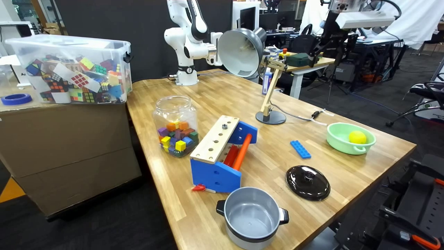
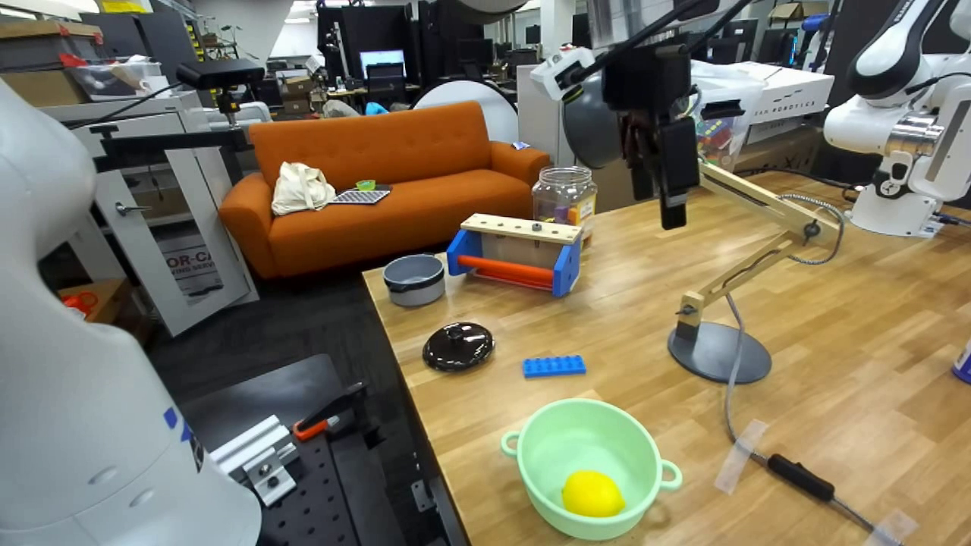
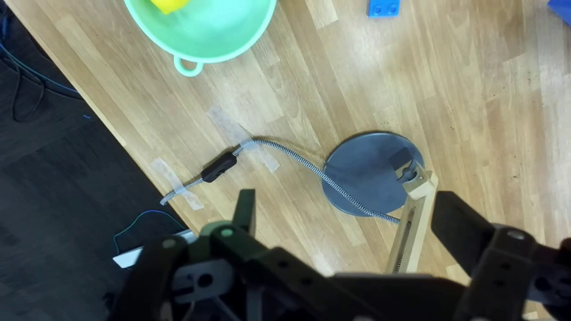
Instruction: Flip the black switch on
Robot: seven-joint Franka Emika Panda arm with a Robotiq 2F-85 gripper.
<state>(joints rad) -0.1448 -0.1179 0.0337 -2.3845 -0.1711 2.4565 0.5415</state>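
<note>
Wrist view: your black two-fingered gripper (image 3: pixel 344 199) has its jaws wide apart; the small oblong black switch (image 3: pixel 219 167) lies on the wooden bench (image 3: pixel 482 133).

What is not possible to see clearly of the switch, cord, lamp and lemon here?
Black switch: on/off position, too small to read in any view.
Cord: far end, cut off by the bottom edge, in an exterior view.
Lamp head: partly hidden behind the jaws, in an exterior view.
Lemon: partly cut off by the top edge, wrist view.
</note>
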